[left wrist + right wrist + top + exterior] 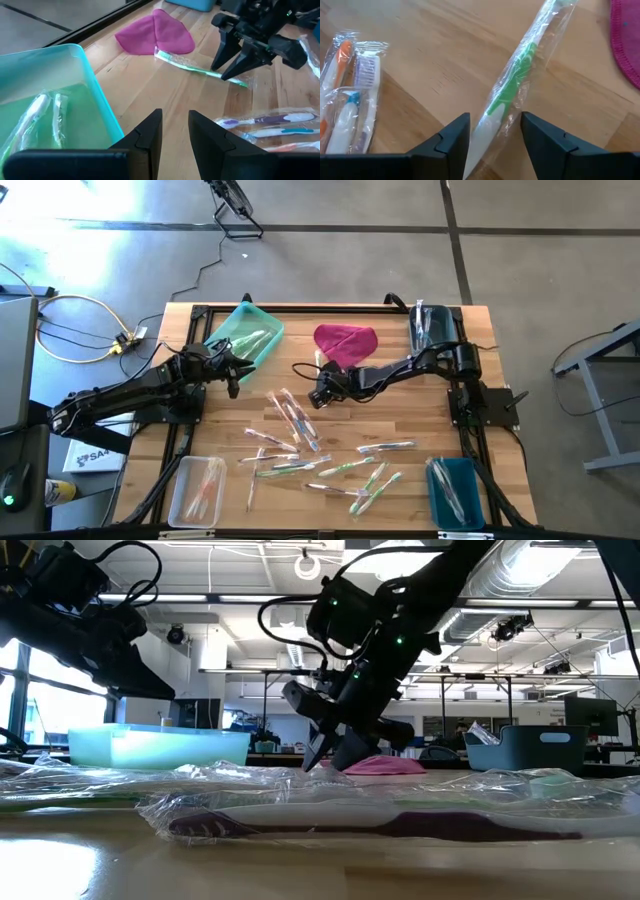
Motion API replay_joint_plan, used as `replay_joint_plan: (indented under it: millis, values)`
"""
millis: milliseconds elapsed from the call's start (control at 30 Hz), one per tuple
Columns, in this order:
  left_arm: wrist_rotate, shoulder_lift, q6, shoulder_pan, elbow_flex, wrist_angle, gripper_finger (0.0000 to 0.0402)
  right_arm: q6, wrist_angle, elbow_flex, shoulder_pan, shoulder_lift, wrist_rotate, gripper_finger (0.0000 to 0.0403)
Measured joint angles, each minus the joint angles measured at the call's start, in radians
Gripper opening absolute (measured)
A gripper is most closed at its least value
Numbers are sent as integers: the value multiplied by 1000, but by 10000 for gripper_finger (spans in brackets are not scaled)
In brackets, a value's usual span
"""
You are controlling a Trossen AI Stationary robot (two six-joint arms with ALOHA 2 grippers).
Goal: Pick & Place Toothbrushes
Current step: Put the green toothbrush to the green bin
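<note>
You're early-to-midway here, by my read: a few brushes sit sorted, most do not. In the high view, the teal bin (246,333) at upper left holds a couple of wrapped brushes, the clear bin (197,489) at lower left has a few, the blue bin (456,492) at lower right a couple, and there's a further wrapped bundle (429,327) at upper right. The loose toothbrushes (300,442) are spread across the centre and lower middle of the table, well over a dozen, so the bulk of the work is left. Your right gripper (494,135) is down at the table centre, just below the magenta cloth (346,341), jaws parted and straddling a green brush (517,75); it lies flat on the wood between the fingers, not gripped. Whether you're about to take it or have just set it down, I can't say. Your left gripper (175,131) hovers at the teal bin's near corner, jaws slightly apart, nothing between them. The green brush itself: green-and-white handle in a clear, crinkly, shiny wrapper, one end touching the cloth's edge. That film looks slippery, and the brush lies low, so any pinch on it would be fiddly.
</note>
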Motion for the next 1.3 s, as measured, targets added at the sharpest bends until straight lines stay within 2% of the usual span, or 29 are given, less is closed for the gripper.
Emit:
replay_joint_plan:
  millis: [167, 500, 700, 1133, 1300]
  values:
    - [0, 0, 0, 0, 0, 0, 93, -1, -2, 0, 0, 0, 1, 148]
    - [1, 0, 0, 0, 0, 0, 93, 3, -13, -2, -2, 2, 2, 63]
    - [1, 0, 0, 0, 0, 0, 93, 22, -30, -1, -2, 2, 3, 26]
    - [3, 0, 0, 0, 0, 0, 93, 16, -39, -1, -1, -3, 6, 17]
    - [3, 0, 0, 0, 0, 0, 93, -18, -62, -5, 0, -43, -22, 15]
